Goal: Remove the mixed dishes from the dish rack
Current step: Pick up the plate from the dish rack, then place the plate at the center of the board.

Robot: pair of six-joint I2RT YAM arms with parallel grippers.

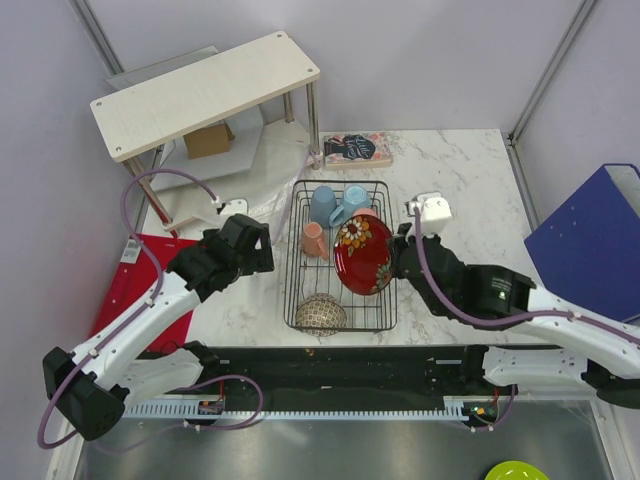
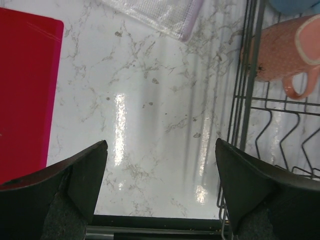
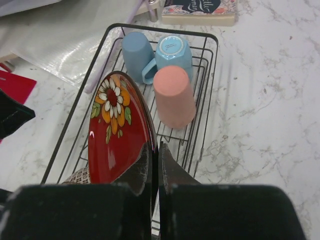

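Note:
The black wire dish rack (image 1: 385, 300) stands mid-table. It holds two light blue mugs (image 1: 322, 205) (image 1: 353, 202), a salmon-pink mug (image 1: 313, 240), a speckled bowl (image 1: 321, 313) and a dark red flowered plate (image 1: 363, 255) on edge. The pink tumbler (image 3: 173, 97) lies behind the plate. My right gripper (image 3: 154, 147) is shut on the plate's rim (image 3: 120, 130), at the rack's right side (image 1: 393, 262). My left gripper (image 2: 161, 150) is open and empty over bare marble just left of the rack (image 2: 245, 100), near the pink mug (image 2: 280, 52).
A white wooden shelf (image 1: 200, 90) stands at the back left with a cardboard box (image 1: 208, 140) under it. A book (image 1: 357, 148) lies behind the rack. A red board (image 1: 130, 285) lies at the left and a blue folder (image 1: 590, 240) at the right.

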